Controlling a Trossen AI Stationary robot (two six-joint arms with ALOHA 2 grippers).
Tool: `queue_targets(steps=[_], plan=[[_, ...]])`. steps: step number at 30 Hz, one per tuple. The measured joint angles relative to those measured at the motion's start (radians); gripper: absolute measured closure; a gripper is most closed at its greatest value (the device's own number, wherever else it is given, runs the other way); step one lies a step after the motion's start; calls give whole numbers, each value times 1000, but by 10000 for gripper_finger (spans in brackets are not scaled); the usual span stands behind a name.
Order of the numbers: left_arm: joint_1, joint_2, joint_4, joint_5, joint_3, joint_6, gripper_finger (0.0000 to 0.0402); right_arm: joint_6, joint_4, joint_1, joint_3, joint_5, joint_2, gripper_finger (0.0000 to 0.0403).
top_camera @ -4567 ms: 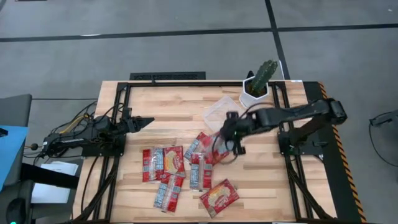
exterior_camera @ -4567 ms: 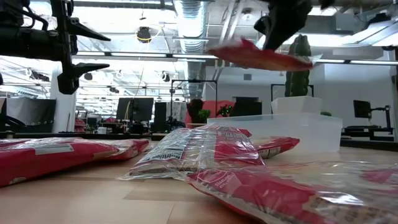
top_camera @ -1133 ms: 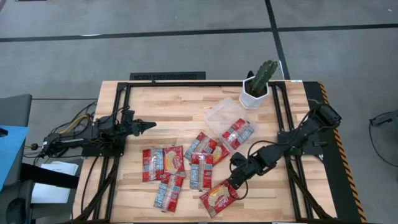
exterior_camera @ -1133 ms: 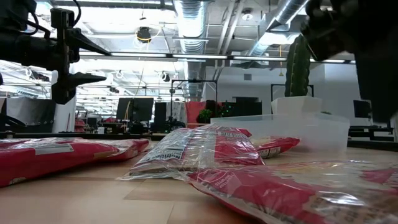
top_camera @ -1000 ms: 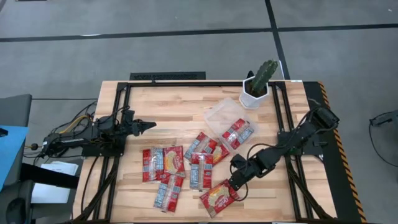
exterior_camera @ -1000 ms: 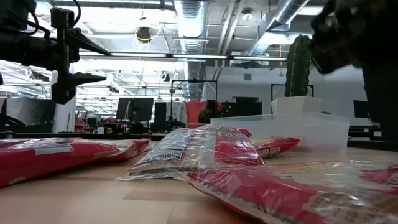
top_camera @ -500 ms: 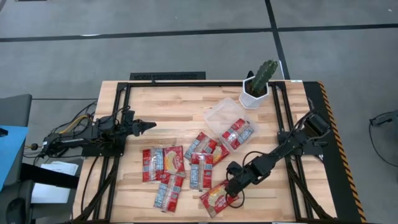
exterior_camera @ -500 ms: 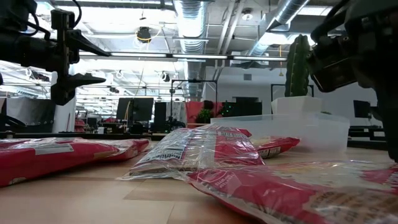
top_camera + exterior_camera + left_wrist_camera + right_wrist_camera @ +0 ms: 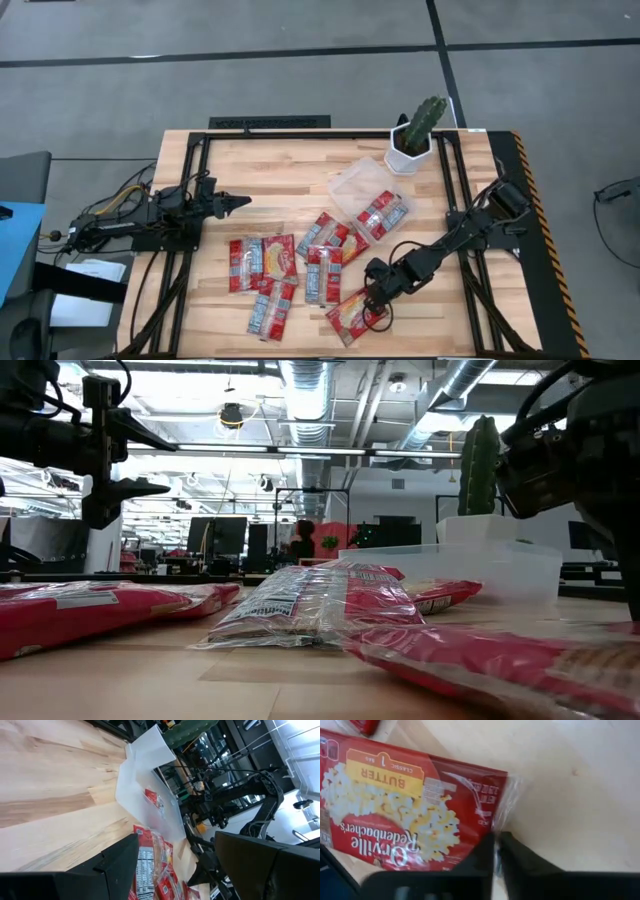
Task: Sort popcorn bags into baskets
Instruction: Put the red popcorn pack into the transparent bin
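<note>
Several red-and-white popcorn bags lie flat on the wooden table (image 9: 262,262) (image 9: 322,272) (image 9: 272,308). One more bag (image 9: 385,213) lies in the clear tray (image 9: 350,180) at the far right. My right gripper (image 9: 376,300) (image 9: 496,842) is low over the near-right part of the table, shut on the bag with the yellow popcorn picture (image 9: 352,316) (image 9: 395,810). My left gripper (image 9: 235,200) hovers open above bare wood at the left, pointing toward the tray, touching nothing. My right gripper pinches the clear sealed edge (image 9: 500,827) at one short end of the pictured popcorn bag between its two fingers (image 9: 520,860). It comes slanting down from the table's far right side. The rest of the bag lies picture side up on the table.
A white pot with a green cactus (image 9: 415,135) stands just beyond the tray at the far edge. Black frame rails run along the table's left and right sides. Bare wood shows at the far left (image 9: 270,170) and the near right (image 9: 430,320).
My right gripper has moved toward the table's near edge and a little right, coming down onto the end of the pictured bag. That bag has shifted slightly: in the low view its left end has drawn toward the right. The left arm has lowered a little.
</note>
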State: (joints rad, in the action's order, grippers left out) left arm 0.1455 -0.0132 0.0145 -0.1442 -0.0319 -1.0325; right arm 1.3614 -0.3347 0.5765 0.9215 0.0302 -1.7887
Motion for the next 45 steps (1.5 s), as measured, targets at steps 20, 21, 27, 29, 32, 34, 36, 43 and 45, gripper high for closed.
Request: queue_targets(steps=[20, 21, 27, 29, 32, 34, 36, 43, 45], plan=[[0, 0, 2, -19, -1, 1, 153, -114, -266, -121, 18, 19, 190, 399], [0, 0, 2, -19, -1, 1, 153, -114, -285, -122, 18, 18, 200, 400], [0, 0, 2, -20, -1, 5, 153, -131, -348, -128, 20, 18, 223, 400], [0, 0, 2, -20, -1, 8, 153, -164, -341, -127, 20, 18, 217, 395], [0, 0, 2, -20, -1, 8, 153, -201, -341, -127, 20, 22, 210, 349], [0, 0, 2, -20, -1, 8, 153, -218, -332, -128, 21, 24, 211, 303], [0, 0, 2, -20, -1, 8, 153, -219, -337, -136, 21, 21, 216, 253], [0, 0, 2, -20, -1, 18, 153, -179, -289, -127, 22, 28, 214, 101], [0, 0, 2, -20, -1, 18, 153, -154, -283, -109, 22, 27, 180, 80]])
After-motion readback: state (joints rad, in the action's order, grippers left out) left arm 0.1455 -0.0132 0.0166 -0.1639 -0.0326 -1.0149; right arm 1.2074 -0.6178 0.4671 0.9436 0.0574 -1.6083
